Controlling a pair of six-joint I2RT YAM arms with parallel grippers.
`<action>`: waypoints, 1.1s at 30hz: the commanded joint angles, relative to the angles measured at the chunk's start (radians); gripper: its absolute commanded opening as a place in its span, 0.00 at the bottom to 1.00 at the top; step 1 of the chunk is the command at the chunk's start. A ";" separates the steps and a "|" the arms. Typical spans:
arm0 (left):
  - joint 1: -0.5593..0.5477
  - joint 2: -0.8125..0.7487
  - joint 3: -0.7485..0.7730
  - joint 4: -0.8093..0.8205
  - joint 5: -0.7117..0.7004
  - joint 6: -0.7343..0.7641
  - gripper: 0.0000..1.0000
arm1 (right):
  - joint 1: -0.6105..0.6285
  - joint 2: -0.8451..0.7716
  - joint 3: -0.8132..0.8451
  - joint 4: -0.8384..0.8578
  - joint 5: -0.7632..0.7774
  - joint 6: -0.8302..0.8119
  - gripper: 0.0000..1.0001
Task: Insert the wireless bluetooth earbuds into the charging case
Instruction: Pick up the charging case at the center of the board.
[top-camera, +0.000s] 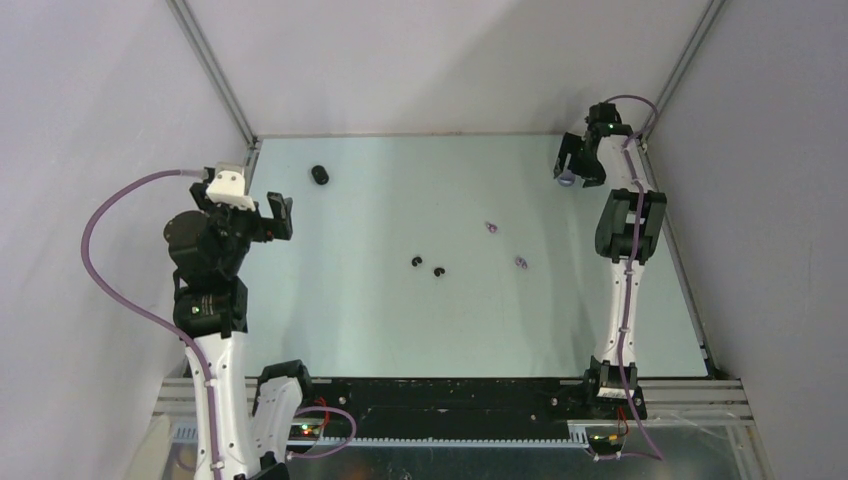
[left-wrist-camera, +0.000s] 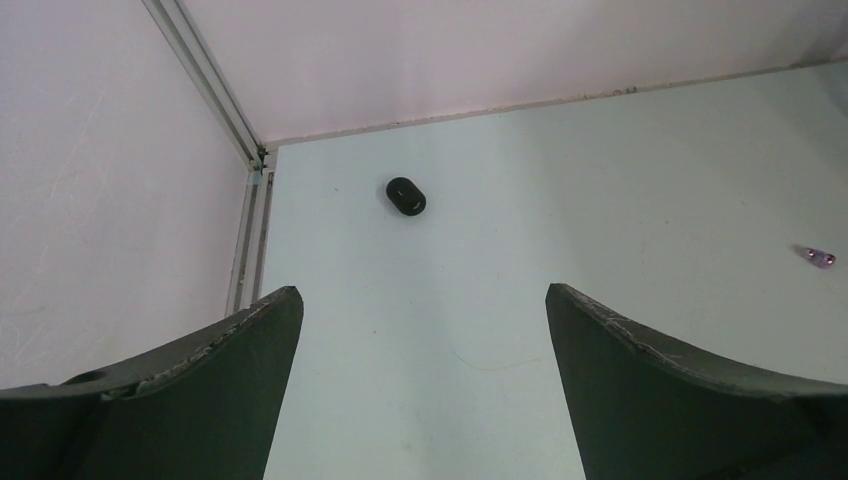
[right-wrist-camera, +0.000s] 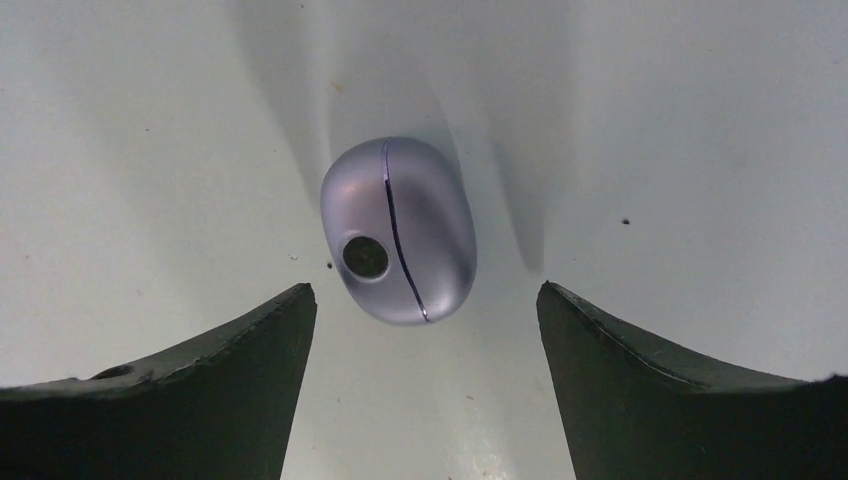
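Observation:
A closed pale purple charging case (right-wrist-camera: 398, 230) lies on the table at the far right, showing a seam and a round dark spot. My right gripper (right-wrist-camera: 425, 287) is open just short of it, a finger on either side, not touching; from above the case (top-camera: 567, 179) peeks out under that gripper (top-camera: 575, 165). A black charging case (top-camera: 320, 175) lies closed at the far left, ahead of my open, empty left gripper (left-wrist-camera: 423, 290). Mid-table lie two black earbuds (top-camera: 417, 262) (top-camera: 439, 271) and two purple earbuds (top-camera: 491, 227) (top-camera: 521, 262).
Pale walls with metal corner rails (top-camera: 215, 70) close in the table on the left, back and right. In the left wrist view the black case (left-wrist-camera: 406, 196) sits near the back left corner and one purple earbud (left-wrist-camera: 822, 257) shows at the right edge.

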 joint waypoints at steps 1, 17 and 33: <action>0.011 0.008 0.012 0.013 0.001 0.009 0.99 | 0.009 0.027 0.058 0.050 0.009 0.037 0.85; 0.013 0.038 0.024 0.006 0.006 0.000 0.99 | 0.040 0.082 0.086 0.075 0.070 0.023 0.62; 0.014 0.015 0.021 0.010 0.022 -0.008 0.99 | 0.212 -0.211 -0.206 0.060 0.085 -0.148 0.33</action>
